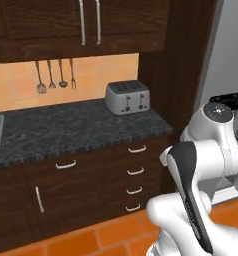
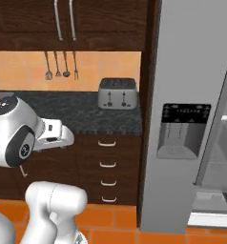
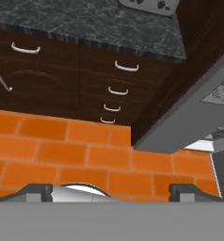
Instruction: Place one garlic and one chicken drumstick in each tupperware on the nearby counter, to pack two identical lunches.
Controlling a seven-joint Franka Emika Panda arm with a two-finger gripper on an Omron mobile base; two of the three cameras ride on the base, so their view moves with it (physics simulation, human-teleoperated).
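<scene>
Pincer [image 3: 111, 192] spread wide, holding nothing, aimed at floor [image 3: 62, 150]. Fridge [image 2: 191, 95] ajar; best swing base toward it, clear of counter [image 1: 66, 127].

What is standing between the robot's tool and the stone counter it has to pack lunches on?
Nothing visible blocks it. The open tool points down at the orange floor before the drawers, below the counter. A toaster sits at the counter's right end, by the fridge.
</scene>
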